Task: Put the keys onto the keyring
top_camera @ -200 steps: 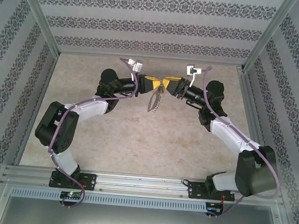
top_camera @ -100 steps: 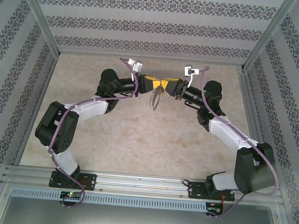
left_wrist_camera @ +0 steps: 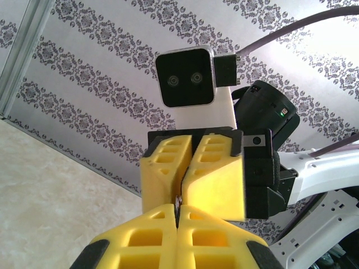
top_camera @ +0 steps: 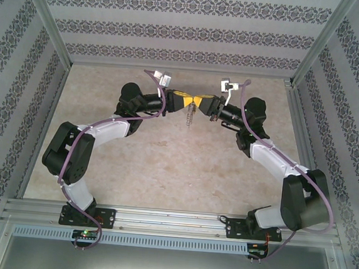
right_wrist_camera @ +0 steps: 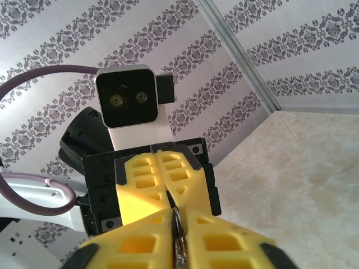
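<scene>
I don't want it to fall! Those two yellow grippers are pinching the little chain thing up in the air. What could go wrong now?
The left gripper and right gripper are shut tip to tip on just a thin bit of the keyring. If they tug unevenly, it could slip out. Its chain dangles above the table, so a drop might send it bouncing away.

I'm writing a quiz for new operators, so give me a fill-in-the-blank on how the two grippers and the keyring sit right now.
The left gripper and right gripper meet ____ to tip above the table. Both have ____ jaws. The keyring dangles ____ where they meet.
Missing words: tip; shut; below.
</scene>
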Robot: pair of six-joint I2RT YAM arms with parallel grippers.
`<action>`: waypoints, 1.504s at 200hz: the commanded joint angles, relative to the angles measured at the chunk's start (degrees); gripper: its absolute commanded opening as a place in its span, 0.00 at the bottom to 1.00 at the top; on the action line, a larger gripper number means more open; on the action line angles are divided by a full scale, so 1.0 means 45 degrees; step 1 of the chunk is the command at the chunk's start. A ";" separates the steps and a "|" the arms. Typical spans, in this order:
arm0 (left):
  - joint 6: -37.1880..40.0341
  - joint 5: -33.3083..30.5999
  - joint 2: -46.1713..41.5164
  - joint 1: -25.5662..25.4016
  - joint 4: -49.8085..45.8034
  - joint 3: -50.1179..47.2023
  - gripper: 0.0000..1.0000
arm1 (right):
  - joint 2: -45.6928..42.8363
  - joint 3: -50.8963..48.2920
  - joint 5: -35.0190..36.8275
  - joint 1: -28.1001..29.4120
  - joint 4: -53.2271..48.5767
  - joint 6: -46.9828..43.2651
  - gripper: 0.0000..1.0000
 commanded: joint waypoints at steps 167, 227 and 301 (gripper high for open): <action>0.6658 -0.0993 -0.2080 -0.0064 -0.8091 0.0751 0.52 | -0.1519 0.0920 0.1417 -0.0081 -0.7123 -0.5936 0.00; 0.8309 -0.0958 -0.1824 0.0170 -1.0706 0.1611 0.58 | -0.1962 0.1496 0.2114 -0.0079 -0.9526 -0.8023 0.00; 0.8824 0.0885 -0.1027 0.0165 -1.2907 0.2935 0.52 | -0.1993 0.1807 0.0621 -0.0094 -1.0365 -0.9109 0.00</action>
